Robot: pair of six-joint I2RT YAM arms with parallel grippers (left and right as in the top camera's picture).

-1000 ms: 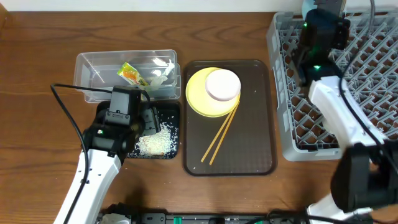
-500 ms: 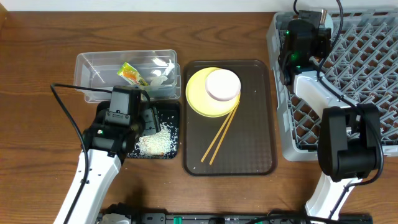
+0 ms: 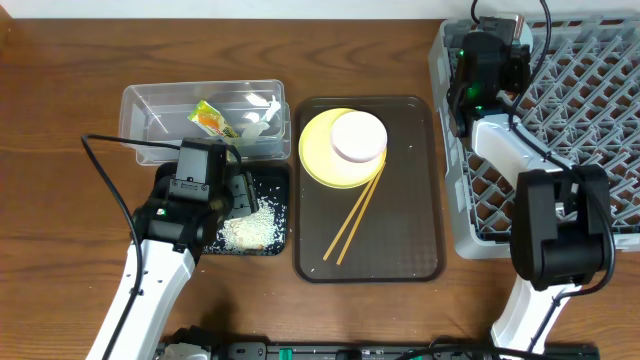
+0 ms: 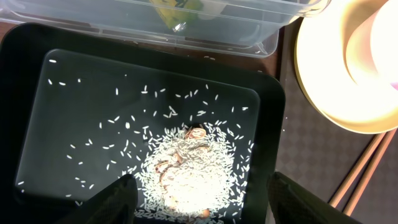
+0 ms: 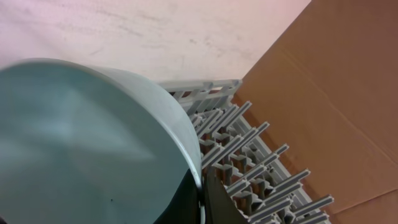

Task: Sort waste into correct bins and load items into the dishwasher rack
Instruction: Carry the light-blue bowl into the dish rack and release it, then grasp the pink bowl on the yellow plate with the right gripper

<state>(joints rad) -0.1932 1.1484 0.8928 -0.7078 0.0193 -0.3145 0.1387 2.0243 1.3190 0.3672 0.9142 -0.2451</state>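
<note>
Blue bowl [image 5: 81, 143] at the corner of the rack [image 5: 249, 180].
Your right gripper [image 5: 200, 202] pinches its rim; the bowl is likely light, stiff and slippery, so grip the rim firmly. The left gripper [image 4: 202, 196], well left of the rack, gapes wide.

Overhead cam: fixed, high, looks straight down on whole table, from clear tub [image 3: 160, 110] at left to rack [image 3: 600, 120] at right. Left wrist cam: close, faces down on black tray [image 4: 37, 93]; tub wall at top edge, yellow plate [image 4: 323, 93] at right edge, all shared w/ overhead. Right wrist cam: very close behind light blue bowl [image 5: 74, 143], tilted, shares w/ overhead rack pegs and bowl's edge.
</note>
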